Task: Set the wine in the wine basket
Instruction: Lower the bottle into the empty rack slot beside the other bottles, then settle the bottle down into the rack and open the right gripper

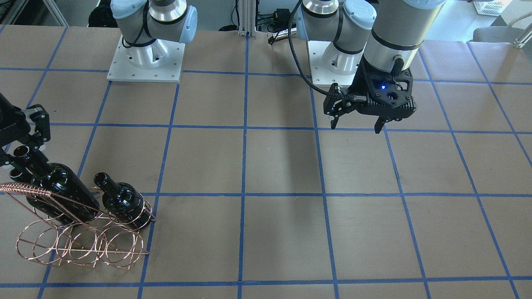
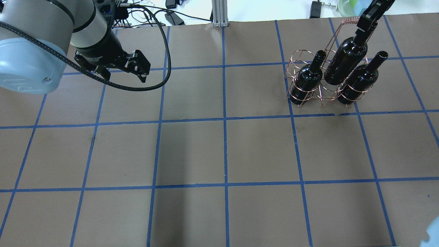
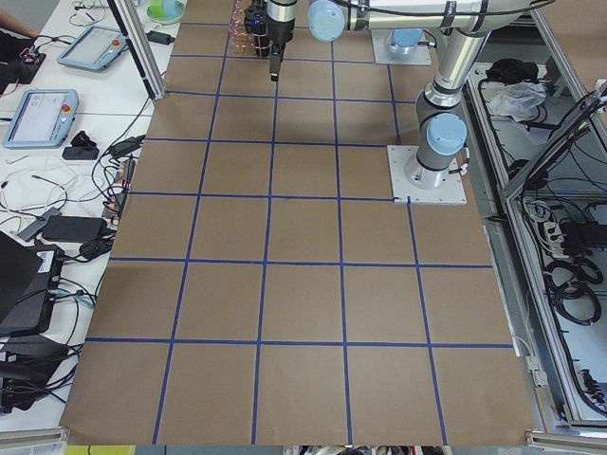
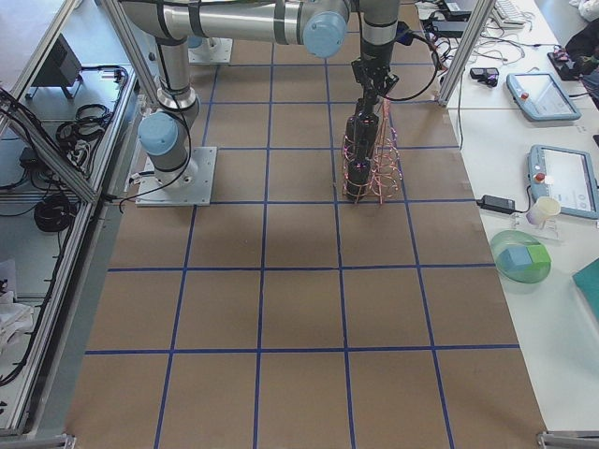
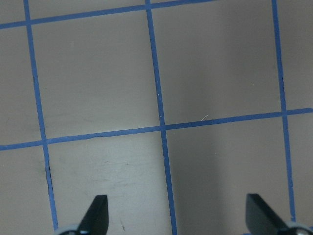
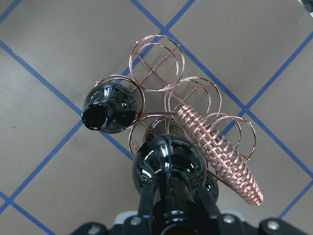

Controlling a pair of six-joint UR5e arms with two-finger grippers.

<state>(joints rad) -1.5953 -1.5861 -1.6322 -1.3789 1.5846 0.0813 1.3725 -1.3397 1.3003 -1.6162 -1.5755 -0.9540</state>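
Wine bottle (image 2: 346,58): tilted, with its base down among the rings of the wire wine basket (image 2: 295,59), between two other bottles (image 2: 307,80) standing in rings. Cannot tell if it is fully seated. Right gripper (image 2: 363,29): clamped on the bottle's neck. Left gripper (image 1: 356,126): fingers spread wide, empty, over the table (image 2: 223,151), well apart.

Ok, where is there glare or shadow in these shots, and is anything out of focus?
Right wrist view: white glints on the held wine bottle, and its neck nearest the lens looks soft. Overhead view: broad soft shadow bands cross the table. Left wrist view: the lower right is darker than the lower left.
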